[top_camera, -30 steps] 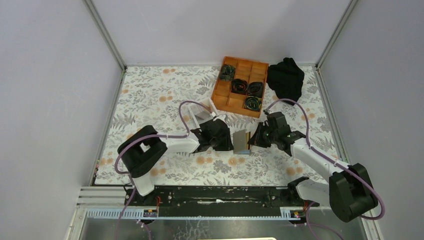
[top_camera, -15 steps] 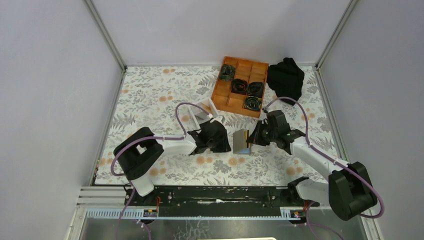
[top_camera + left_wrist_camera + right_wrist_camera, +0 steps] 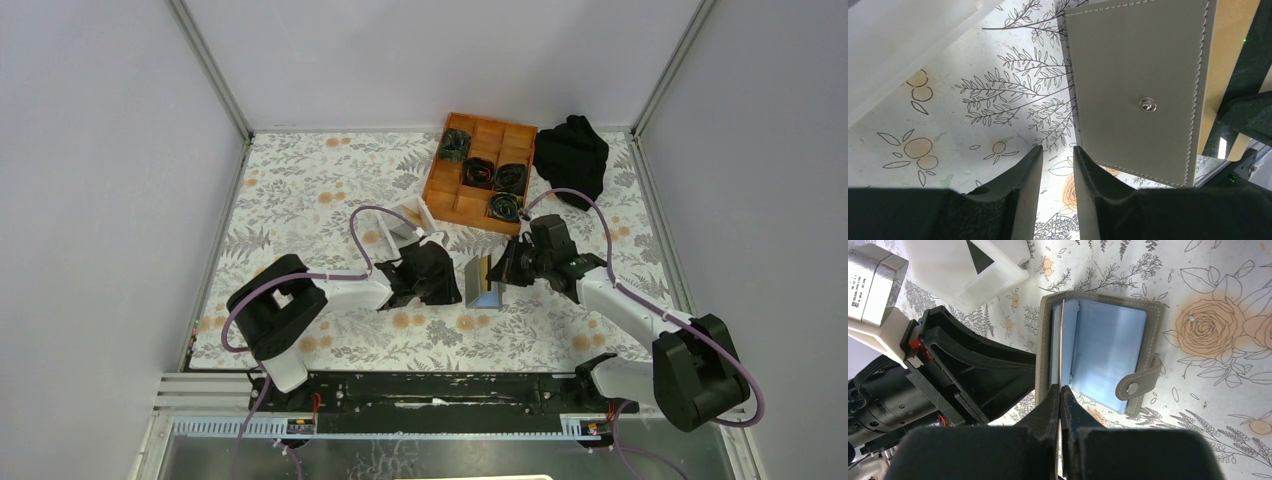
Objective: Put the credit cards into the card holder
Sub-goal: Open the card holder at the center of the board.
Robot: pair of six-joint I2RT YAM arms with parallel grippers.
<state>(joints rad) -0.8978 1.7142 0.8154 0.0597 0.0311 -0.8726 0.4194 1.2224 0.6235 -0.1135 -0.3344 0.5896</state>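
My right claw (image 3: 1060, 390) is pressed together on a thin tan card (image 3: 1062, 342). I pinch it by one end, so the other end is free to go in first. From my wrist I see the card edge-on, like a thin line. Its far end is at the left side of the open card holder (image 3: 1108, 355), by the pocket there. I think I am partway through sliding it in, but I cannot tell how deep it has gone.

The card holder lies on one cover with its left cover lifted up, half open like a book, near the middle of the bench. It opens toward my right claw, so I can reach its pocket from that side. Outside it is grey and soft-looking, like leather, with pale stitches all round. Inside it is smooth and light blue. A little strap (image 3: 1140, 381) with a round metal snap hangs off its side.

My left claw (image 3: 1055, 155) is spread just a little and holds nothing. It sits right behind the grey back of the holder — I think to stop it tipping or sliding when I push. I cannot tell if it touches.

Past my left claw, toward the far edge, is a hard white box (image 3: 968, 270). The bench wears a flower cloth (image 3: 300, 190). At the far edge is an orange tray (image 3: 455, 203) with square holes — and a crumpled black rag (image 3: 572, 155) lies in the far right corner.
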